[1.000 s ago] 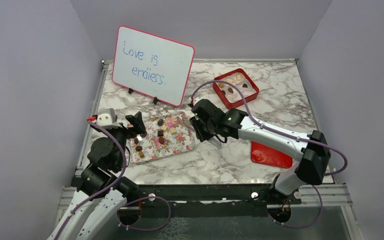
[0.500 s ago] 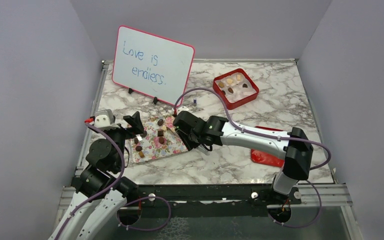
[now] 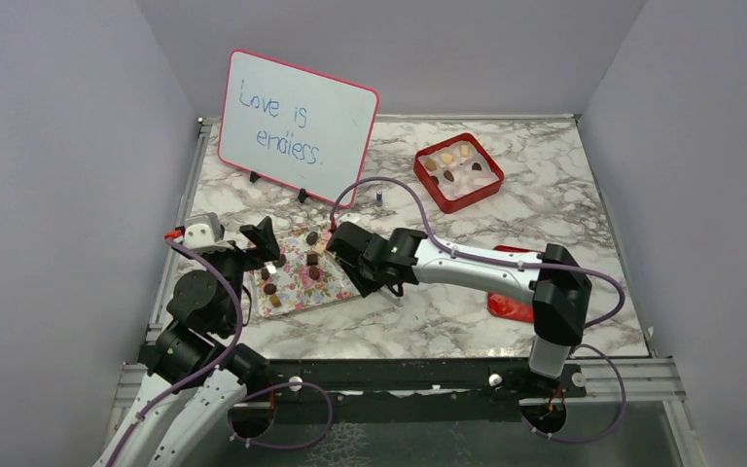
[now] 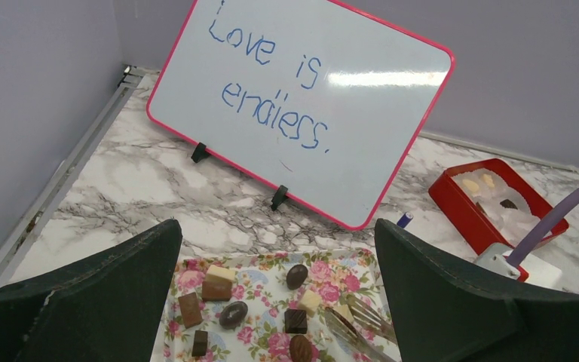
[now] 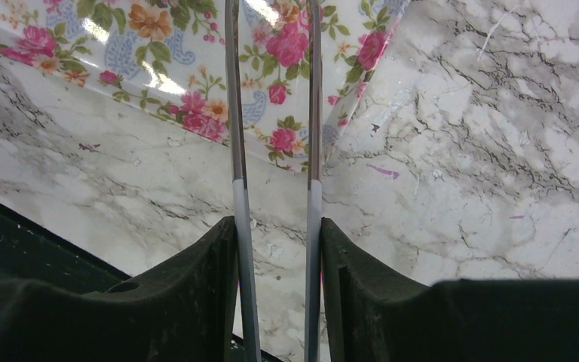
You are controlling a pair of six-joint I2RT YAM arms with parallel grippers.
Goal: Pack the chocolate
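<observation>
Tiny, light, easily scuffed chocolate (image 4: 296,276) lies on the floral tray (image 4: 260,298) — the right end effector (image 5: 275,249) grips tongs (image 5: 234,113) over the tray's edge, probably best pinching sides gently; the left end effector (image 4: 277,226) gapes empty.

Bright, even overhead light, soft shadows on counter (image 3: 428,311). Glare streak on whiteboard (image 4: 301,113), shine on flowered tray (image 5: 158,83). Wrist-cam jaws dark, slightly blurred.

I count one whiteboard (image 3: 298,128), one flowered tray (image 4: 264,302), one red box (image 3: 429,185), one red lid (image 3: 506,306), one pair of tongs (image 5: 235,113). Of chocolates (image 4: 233,314), about nine on tray, six in box.
</observation>
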